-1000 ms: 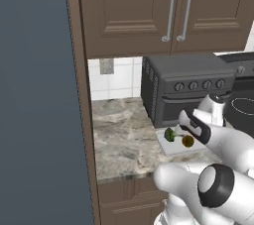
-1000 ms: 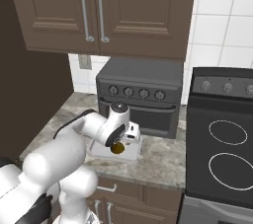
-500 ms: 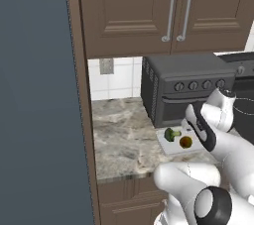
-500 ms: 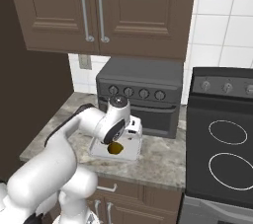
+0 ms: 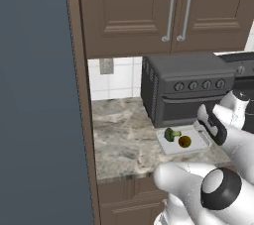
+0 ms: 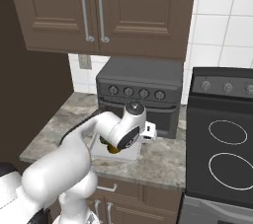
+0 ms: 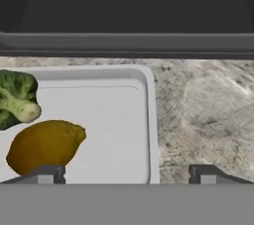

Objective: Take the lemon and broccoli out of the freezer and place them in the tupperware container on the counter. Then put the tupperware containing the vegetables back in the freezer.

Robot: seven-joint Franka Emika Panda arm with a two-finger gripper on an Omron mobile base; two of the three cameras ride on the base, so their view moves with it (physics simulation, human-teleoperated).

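Observation:
The tupperware container lies on the counter just in front of a dark oven. In it the broccoli lies at the back left and the lemon in front of it, both loose. My gripper hangs open above the tray's right wall, holding nothing. The left base view has the tray, broccoli and lemon with the gripper at the tray's right end. The freezer stands as a blue-grey slab at the left.
A black toaster oven stands on the counter right behind the tray. Brown wall cabinets hang above. A black stove adjoins the counter on the right. My own white arm arches over the tray's front.
My hand has drifted right, from over the lemon to the tray's right wall. The jaws have spread a little wider. The lemon and broccoli have stayed in the tray.

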